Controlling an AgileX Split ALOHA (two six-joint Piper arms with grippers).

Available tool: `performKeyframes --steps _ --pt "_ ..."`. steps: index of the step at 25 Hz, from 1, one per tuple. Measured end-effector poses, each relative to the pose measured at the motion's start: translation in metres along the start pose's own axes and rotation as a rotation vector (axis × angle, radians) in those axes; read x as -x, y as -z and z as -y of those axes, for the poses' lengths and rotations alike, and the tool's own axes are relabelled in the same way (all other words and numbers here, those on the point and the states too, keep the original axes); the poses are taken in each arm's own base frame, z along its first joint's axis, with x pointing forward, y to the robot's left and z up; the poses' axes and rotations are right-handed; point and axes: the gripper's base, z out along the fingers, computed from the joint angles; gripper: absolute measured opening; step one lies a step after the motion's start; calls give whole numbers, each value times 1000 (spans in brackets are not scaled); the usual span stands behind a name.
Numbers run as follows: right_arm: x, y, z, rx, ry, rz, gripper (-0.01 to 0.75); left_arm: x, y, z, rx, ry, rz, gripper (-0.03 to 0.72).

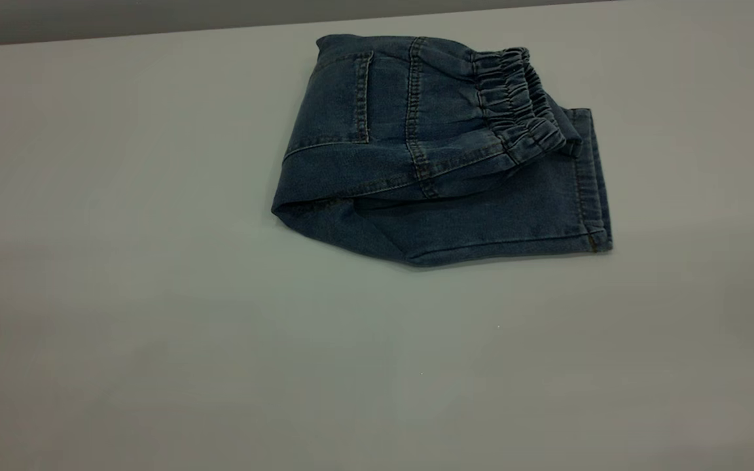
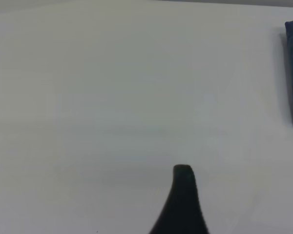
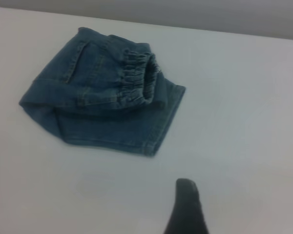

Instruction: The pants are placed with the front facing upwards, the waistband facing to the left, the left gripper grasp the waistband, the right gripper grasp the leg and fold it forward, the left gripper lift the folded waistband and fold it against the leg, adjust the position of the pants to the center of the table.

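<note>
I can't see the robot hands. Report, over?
Pants folded, waistband lying over the leg. Left gripper and right gripper off the cloth, over bare table. Nothing in the way.

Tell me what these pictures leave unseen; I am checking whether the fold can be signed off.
- Left gripper: left wrist view shows one fingertip, the rest cut off by the edge; open or shut not shown. Absent from the exterior view.
- Right gripper: same in the right wrist view.
- Pants: the leg fronts, hidden by the fold.
- Waistband: its underside, folded under.
- Table: edges cut off except the far one.

Steep overhead exterior view; both wrist views sharing the pants (image 1: 442,157).
</note>
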Motion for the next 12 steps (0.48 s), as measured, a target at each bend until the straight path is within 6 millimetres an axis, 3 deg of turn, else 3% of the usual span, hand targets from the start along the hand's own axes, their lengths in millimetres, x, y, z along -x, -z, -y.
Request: performKeyframes --steps 12 --pt "-2 -3 15 -154 -107 3 451 0 0 0 0 -2 0 540"
